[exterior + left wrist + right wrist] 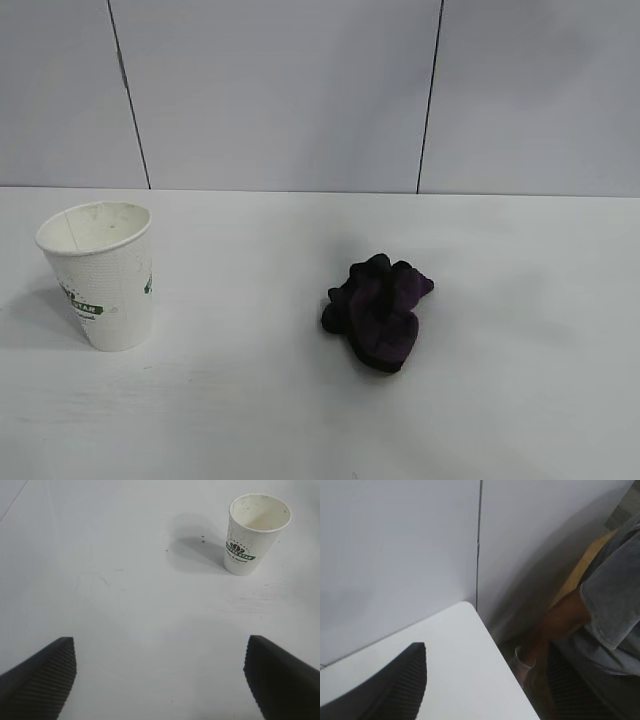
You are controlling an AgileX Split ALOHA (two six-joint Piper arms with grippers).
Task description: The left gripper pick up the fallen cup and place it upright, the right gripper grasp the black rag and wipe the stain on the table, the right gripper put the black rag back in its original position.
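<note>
The white paper cup [103, 276] stands upright at the left of the white table [300, 430], and neither arm shows in the exterior view. In the left wrist view the cup [255, 532] is well beyond my left gripper [160, 640], which is open over bare table. The black rag [378, 311], bunched with purple folds, lies right of the middle with nothing touching it. My right gripper [487, 650] is open and empty near a table corner [470, 607], away from the rag. The stain shows as small dark specks beside the cup.
A few tiny dark specks [202, 540] dot the table beside the cup. A grey panelled wall [280, 90] runs behind the table. Just past the table corner, a person in a grey sleeve [615, 595] stands close to the right gripper.
</note>
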